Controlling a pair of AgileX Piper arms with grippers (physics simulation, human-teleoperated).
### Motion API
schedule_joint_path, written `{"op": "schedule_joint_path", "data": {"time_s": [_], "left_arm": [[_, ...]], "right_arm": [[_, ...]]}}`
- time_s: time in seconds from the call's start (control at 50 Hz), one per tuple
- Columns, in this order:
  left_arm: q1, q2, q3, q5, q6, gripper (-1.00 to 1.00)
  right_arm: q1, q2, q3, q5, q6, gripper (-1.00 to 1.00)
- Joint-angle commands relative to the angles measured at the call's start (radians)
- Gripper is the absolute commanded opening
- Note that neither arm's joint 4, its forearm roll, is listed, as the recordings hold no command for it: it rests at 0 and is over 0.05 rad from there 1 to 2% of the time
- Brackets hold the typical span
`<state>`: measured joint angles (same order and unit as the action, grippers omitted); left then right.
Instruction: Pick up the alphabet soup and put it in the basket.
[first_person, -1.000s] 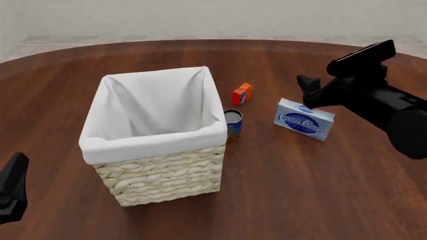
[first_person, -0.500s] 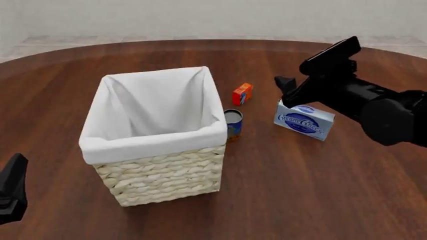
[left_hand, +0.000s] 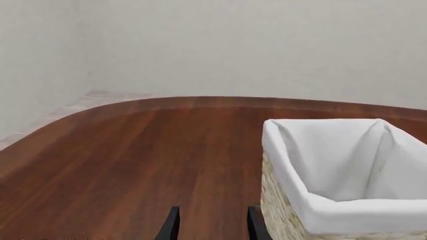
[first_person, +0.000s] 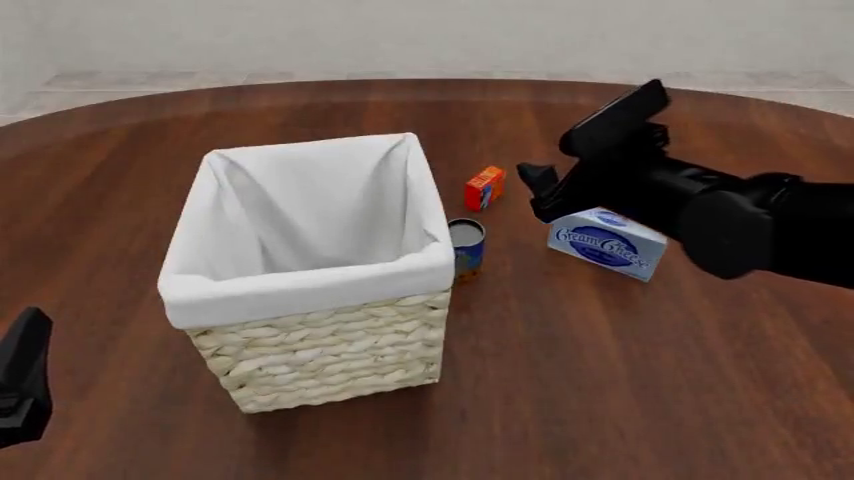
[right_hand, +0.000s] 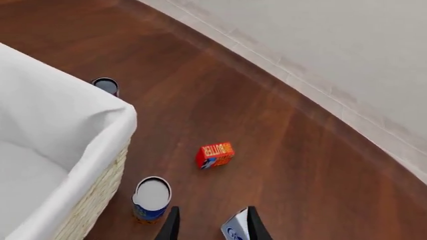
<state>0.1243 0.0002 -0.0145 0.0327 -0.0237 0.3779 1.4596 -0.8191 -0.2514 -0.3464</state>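
Jaws on your right gripper (first_person: 531, 190) spread, empty, above orange-red box (first_person: 485, 187) & cream cheese box (first_person: 609, 243). Alphabet soup (first_person: 466, 246) upright on table (first_person: 627, 380), just beside basket (first_person: 320, 300). Left gripper (left_hand: 210, 227) jaws apart, empty.

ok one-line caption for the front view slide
Right claw hovers open above the table beside the cream cheese box, with the alphabet soup standing upright against the basket.

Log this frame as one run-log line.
phase: approach | right gripper: open, above table near soup | left gripper: open, idle | soup: upright beside basket, not grasped | basket: nothing inside
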Motion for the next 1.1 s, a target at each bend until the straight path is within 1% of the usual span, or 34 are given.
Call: {"op": "schedule_joint_path", "data": {"time_s": [0.02, 0.32, 0.58, 0.8, 0.92, 0.94, 0.96, 1.1], "left_arm": [[0.009, 0.0, -0.005, 0.004, 0.0, 1.0], [0.022, 0.0, -0.001, 0.002, 0.0, 1.0], [0.026, 0.0, 0.002, 0.003, 0.002, 1.0], [0.033, 0.0, 0.007, 0.0, 0.004, 1.0], [0.036, 0.0, 0.006, 0.002, 0.005, 1.0], [0.036, 0.0, 0.006, 0.002, 0.005, 1.0], [0.037, 0.0, 0.006, 0.001, 0.005, 1.0], [0.036, 0.0, 0.007, 0.0, 0.007, 1.0]], "right_arm": [[0.032, 0.027, -0.03, 0.02, 0.017, 1.0], [0.069, 0.08, -0.068, 0.025, 0.034, 1.0], [0.083, 0.138, -0.105, 0.018, 0.065, 1.0], [0.093, 0.189, -0.13, 0.018, 0.073, 1.0], [0.088, 0.207, -0.128, 0.002, 0.059, 1.0], [0.08, 0.212, -0.118, -0.016, 0.018, 1.0], [0.075, 0.222, -0.127, -0.008, 0.029, 1.0], [0.067, 0.249, -0.139, -0.007, 0.028, 1.0]]}}
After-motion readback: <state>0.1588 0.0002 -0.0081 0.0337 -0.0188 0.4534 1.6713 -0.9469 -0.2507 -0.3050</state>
